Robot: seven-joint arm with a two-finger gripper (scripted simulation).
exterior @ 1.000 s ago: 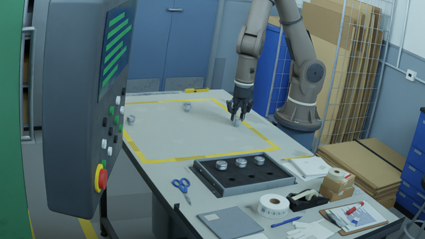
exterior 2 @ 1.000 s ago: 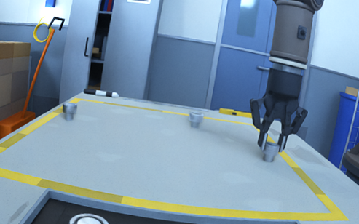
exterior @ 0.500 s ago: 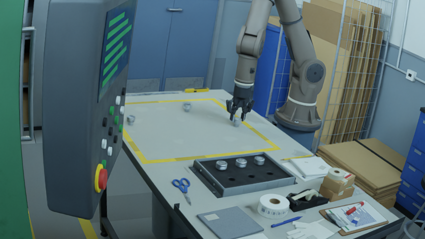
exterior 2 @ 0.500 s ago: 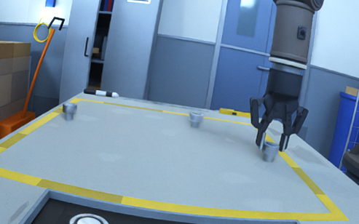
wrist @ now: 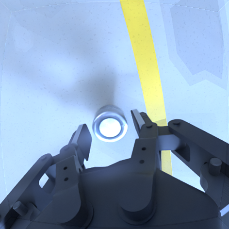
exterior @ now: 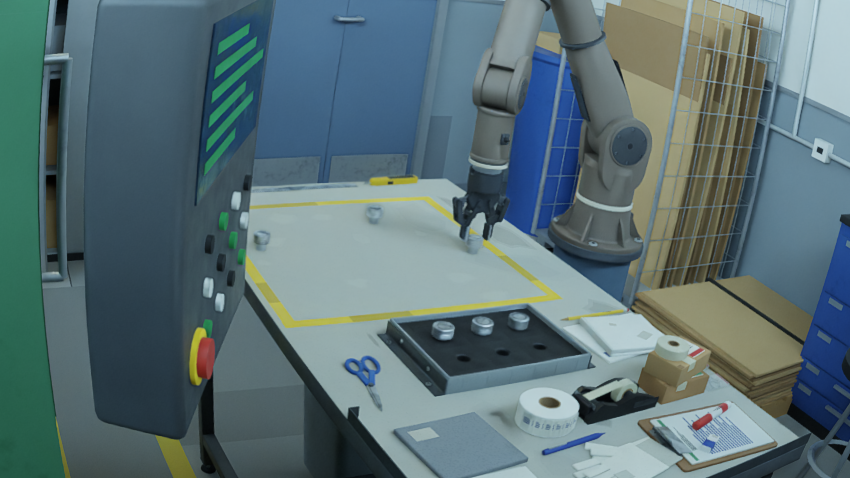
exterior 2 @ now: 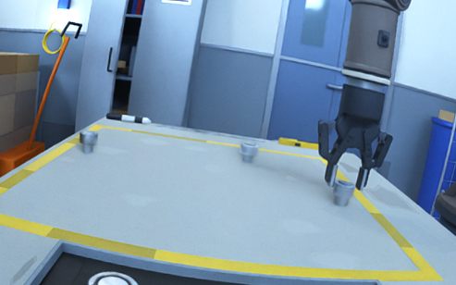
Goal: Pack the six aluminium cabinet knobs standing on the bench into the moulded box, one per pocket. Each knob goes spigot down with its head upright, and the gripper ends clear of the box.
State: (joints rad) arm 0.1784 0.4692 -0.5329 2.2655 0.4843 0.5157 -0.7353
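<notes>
Inside the yellow-taped area of the bench three aluminium knobs stand upright. One knob stands near the right tape line. A second knob stands near the far tape line. A third knob stands at the left edge. The moulded box sits at the near side of the bench. Three knobs fill its back row, heads up. Its front row of pockets is empty. My gripper hangs just above the right knob, open, holding nothing.
Behind the bench stand blue cabinet doors, the arm's base and a wire rack of cardboard sheets. A large control panel blocks the bench's left side. Scissors, tape rolls, a clipboard and notebooks lie around the box.
</notes>
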